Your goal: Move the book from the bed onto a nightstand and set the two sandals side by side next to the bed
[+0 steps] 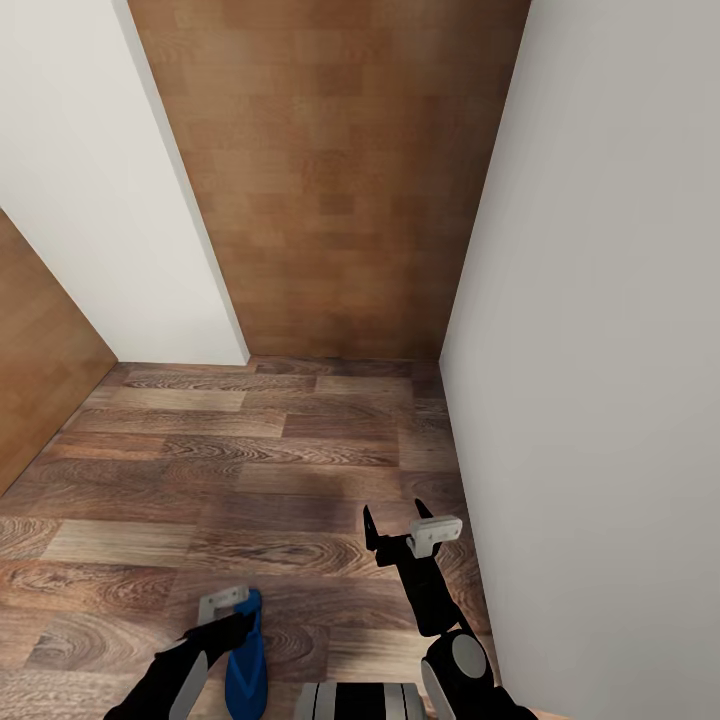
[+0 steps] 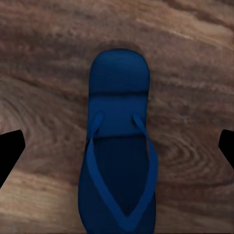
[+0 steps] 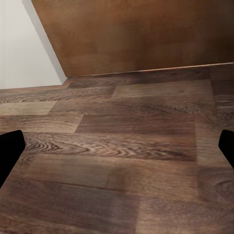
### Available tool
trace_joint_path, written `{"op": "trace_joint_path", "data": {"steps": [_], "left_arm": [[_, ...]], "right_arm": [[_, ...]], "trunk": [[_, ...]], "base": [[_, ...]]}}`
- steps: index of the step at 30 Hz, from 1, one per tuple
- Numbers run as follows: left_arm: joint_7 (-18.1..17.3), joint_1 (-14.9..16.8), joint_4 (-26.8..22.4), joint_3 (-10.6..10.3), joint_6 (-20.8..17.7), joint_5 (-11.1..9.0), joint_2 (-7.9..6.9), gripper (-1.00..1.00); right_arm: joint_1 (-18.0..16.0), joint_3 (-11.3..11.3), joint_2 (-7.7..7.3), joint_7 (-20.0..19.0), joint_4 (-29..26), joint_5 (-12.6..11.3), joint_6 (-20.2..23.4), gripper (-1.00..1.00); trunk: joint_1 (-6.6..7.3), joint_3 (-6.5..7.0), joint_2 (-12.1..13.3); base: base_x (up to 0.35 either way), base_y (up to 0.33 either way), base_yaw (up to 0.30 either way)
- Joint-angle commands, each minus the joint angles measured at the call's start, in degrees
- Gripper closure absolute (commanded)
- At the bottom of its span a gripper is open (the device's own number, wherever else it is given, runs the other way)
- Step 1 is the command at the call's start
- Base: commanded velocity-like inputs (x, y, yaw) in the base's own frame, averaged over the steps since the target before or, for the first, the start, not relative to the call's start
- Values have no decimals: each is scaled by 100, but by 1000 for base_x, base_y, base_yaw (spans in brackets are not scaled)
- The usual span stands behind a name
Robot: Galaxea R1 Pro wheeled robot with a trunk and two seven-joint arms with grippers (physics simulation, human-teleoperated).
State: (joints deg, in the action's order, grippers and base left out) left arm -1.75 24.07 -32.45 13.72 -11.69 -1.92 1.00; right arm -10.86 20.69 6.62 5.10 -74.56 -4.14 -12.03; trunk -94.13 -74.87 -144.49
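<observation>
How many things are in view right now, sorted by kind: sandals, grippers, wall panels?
Blue sandals: 1, the sandal at the left gripper
Grippers: 2, the left one and the right gripper
White walls: 2, one white wall on the left, another white wall on the right
Wooden doors or panels: 2, the far wooden panel and a side panel
Total: 7

One bright blue flip-flop sandal lies flat, straps up, on the wood floor just beside my left gripper, low before me.
</observation>
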Motion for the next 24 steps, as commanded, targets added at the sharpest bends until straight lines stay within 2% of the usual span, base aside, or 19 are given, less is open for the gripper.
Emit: {"op": "trace_joint_path", "data": {"steps": [1,7,24], "left_arm": [[-18,1,-9,34,-40,-11,7,-100],[-24,1,1,34,-44,28,11,-100],[-27,1,1,25,-39,41,14,-100]], "right_arm": [[-4,14,-3,26,2,-43,-21,-100],[-4,14,-3,26,-6,-43,-25,-100],[-4,14,-3,26,-15,-43,-25,-100]], "trunk": [[1,-4,-2],[1,-4,-2],[-43,-380,-24]], "base": [[0,0,0],[0,0,0],[0,0,0]]}}
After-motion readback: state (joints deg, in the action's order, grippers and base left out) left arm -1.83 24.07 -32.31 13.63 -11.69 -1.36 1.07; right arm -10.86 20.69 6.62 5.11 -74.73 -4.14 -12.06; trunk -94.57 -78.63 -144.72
